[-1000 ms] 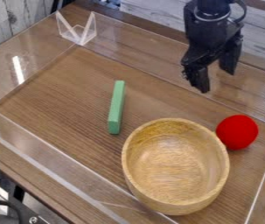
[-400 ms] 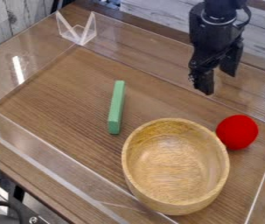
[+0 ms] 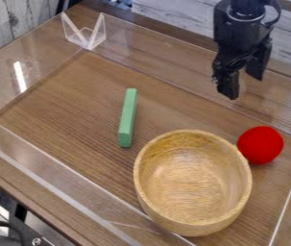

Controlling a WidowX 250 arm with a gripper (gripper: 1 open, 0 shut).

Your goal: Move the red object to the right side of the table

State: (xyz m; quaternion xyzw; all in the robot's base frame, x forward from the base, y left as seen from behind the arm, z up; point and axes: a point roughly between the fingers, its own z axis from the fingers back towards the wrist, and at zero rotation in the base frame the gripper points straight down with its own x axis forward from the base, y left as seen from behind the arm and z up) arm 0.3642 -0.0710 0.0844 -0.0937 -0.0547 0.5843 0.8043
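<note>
The red object (image 3: pixel 260 144) is a small bright-red ball resting on the table (image 3: pixel 71 101) at the right, just beside the rim of the wooden bowl. My gripper (image 3: pixel 241 85) hangs above the back right of the table, well behind and above the ball. Its black fingers (image 3: pixel 228 85) point down and stand open, with nothing between them.
A large wooden bowl (image 3: pixel 193 181) sits at the front, left of the ball. A flat green bar (image 3: pixel 129 117) lies near the middle. Clear acrylic walls (image 3: pixel 58 192) border the tabletop, with a clear bracket (image 3: pixel 84 32) at the back left.
The gripper has drifted right and slightly back, staying open. The ball, bowl and green bar have not moved.
</note>
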